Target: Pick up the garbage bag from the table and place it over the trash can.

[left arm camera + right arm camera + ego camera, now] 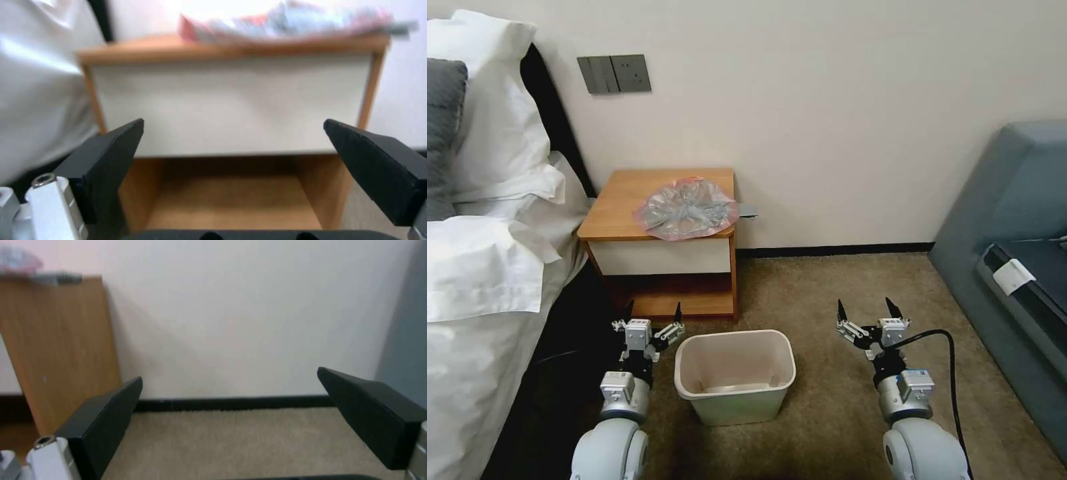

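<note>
Left hand and right hand wide apart, empty (garbage bag untouched on table)

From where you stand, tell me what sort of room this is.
Probably a hotel bedroom: a bed with white pillows, a nightstand against the wall with a garbage bag on it, and a grey sofa on carpet.

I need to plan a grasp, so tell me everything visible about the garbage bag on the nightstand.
The garbage bag is thin, crinkled, translucent grey plastic with a pink edge, lying flattened in a roughly round heap. It rests on the table, on the top's right half, with its front edge slightly overhanging above the white drawer front. Nothing else touches it; both end effectors are well away from it, low near the trash can.
</note>
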Available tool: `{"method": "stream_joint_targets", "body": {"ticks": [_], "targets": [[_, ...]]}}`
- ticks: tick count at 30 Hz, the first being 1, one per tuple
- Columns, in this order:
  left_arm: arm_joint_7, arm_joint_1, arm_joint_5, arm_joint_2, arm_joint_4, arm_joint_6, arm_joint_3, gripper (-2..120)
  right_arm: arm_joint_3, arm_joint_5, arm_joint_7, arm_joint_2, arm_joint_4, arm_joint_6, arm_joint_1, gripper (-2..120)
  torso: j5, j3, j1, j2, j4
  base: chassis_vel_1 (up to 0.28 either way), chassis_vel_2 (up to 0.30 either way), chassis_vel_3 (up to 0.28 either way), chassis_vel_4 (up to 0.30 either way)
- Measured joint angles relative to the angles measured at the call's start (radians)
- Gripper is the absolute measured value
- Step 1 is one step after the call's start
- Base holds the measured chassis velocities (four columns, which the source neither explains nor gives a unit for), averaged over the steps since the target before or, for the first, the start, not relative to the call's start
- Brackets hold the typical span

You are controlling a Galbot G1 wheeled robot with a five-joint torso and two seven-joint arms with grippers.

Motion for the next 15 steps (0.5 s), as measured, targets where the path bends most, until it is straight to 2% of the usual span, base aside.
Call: {"method": "stream_joint_targets", "body": {"ticks": [7, 8, 10, 11, 13, 15], "targets": [[-0.015, 0.061, -0.115, 0.000, -0.206, 0.064, -0.099, 100, 0.039, 0.048, 0.017, 0.017, 0.193, 0.009, -0.104, 100, 0.0001, 0.000, 0.000, 0.000, -0.0002, 0.000, 0.000, 0.000, 0.000], [-0.015, 0.061, -0.115, 0.000, -0.206, 0.064, -0.099, 100, 0.039, 0.048, 0.017, 0.017, 0.193, 0.009, -0.104, 100, 0.0001, 0.000, 0.000, 0.000, -0.0002, 0.000, 0.000, 0.000, 0.000], [-0.019, 0.075, -0.141, 0.000, -0.254, 0.078, -0.122, 100, 0.048, 0.059, 0.020, 0.021, 0.238, 0.011, -0.128, 100, 0.0000, 0.000, 0.000, 0.000, -0.0001, 0.000, 0.000, 0.000, 0.000], [-0.023, 0.090, -0.167, 0.000, -0.303, 0.093, -0.146, 100, 0.057, 0.071, 0.025, 0.025, 0.284, 0.012, -0.153, 100, 0.0001, 0.000, 0.000, 0.000, -0.0001, 0.000, 0.000, 0.000, 0.000], [-0.024, 0.092, -0.172, 0.000, -0.312, 0.096, -0.150, 100, 0.059, 0.073, 0.025, 0.026, 0.292, 0.013, -0.158, 100, 0.0001, 0.000, 0.000, 0.000, -0.0001, 0.000, 0.000, 0.000, 0.000], [-0.026, 0.117, -0.198, 0.003, -0.371, 0.115, -0.185, 100, 0.073, 0.089, 0.031, 0.031, 0.360, 0.016, -0.194, 100, 0.0004, 0.000, 0.000, 0.000, -0.0002, 0.000, 0.000, 0.000, 0.000]]}}
